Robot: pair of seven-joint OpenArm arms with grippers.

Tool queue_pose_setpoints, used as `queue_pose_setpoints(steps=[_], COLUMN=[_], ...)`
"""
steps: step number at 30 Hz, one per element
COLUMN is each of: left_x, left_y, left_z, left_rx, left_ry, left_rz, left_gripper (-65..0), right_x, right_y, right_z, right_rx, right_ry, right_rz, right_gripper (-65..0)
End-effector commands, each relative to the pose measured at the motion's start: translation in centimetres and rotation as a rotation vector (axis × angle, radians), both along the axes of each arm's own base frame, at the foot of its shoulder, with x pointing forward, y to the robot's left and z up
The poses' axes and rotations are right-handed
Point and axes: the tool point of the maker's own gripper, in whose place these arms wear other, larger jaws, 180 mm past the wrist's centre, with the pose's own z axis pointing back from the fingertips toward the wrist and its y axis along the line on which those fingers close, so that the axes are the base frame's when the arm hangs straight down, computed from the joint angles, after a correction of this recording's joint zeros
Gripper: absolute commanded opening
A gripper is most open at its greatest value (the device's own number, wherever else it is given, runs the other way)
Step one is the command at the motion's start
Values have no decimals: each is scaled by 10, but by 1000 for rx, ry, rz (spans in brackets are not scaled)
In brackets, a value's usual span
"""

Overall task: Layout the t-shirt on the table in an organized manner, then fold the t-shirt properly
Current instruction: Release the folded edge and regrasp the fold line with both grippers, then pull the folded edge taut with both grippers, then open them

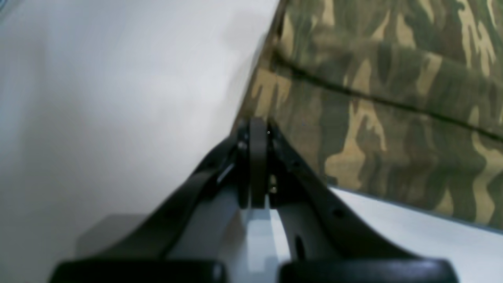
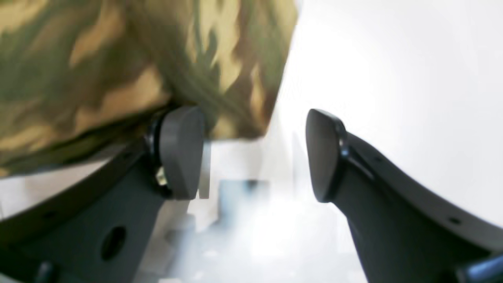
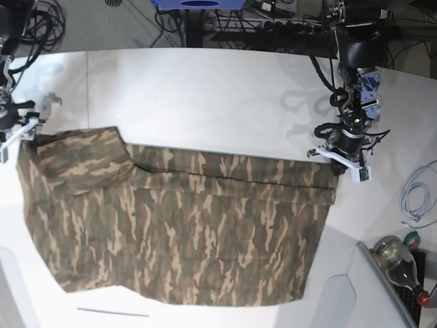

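Observation:
The camouflage t-shirt (image 3: pixel 184 219) lies spread out across the white table (image 3: pixel 218 102), with one sleeve folded at its upper left. My left gripper (image 3: pixel 336 168) is at the shirt's upper right corner. In the left wrist view it (image 1: pixel 257 125) is shut, with its tips pinching the edge of the shirt (image 1: pixel 385 98). My right gripper (image 3: pixel 19 134) is at the shirt's upper left corner. In the right wrist view it (image 2: pixel 253 155) is open, and the blurred shirt's corner reaches in between the jaws, beside its left finger (image 2: pixel 180 153).
A glass bottle (image 3: pixel 399 263) and a coiled white cable (image 3: pixel 416 198) sit at the right edge. Dark cables and stands (image 3: pixel 273 27) run along the back. A thin dark seam (image 3: pixel 87 75) crosses the table at the left.

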Motion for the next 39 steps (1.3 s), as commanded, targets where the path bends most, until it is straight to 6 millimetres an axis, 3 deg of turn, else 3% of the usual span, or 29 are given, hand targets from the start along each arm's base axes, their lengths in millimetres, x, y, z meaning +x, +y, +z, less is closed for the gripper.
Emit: queue_pose_setpoints(steps=[1,13,16,19,22,25,33,39], left_x=[1,-4,-6,-7,-8,-8,-9,-10], left_y=[15,22,22,22,22,22,33,40], left_z=[4,3,2,1,0,0,3,5], left_rx=[33,45,47,52,51,52,66,78], left_ry=[17,27,32,36,37,39,41,42], left_rz=[10,13,12,8,9,8,15,18], left_gripper=[-650,-650,-650,-650,-650,-650,-650,-650], right_x=[12,20,14,8,11,14,28,32], right_y=[-11,-6,11,29,45,45,38,17], right_z=[19,28,40,49,41,31,4,-8], right_rx=[-35,-41,-47,-49,-13,12,71,70], right_ry=[-52,-54,-63,-75,-61,-36,14,42], right_rz=[5,19,41,72,78,58,8,-21], right_gripper=[-266,-267,-281,-417,-648,-629,-650,-650])
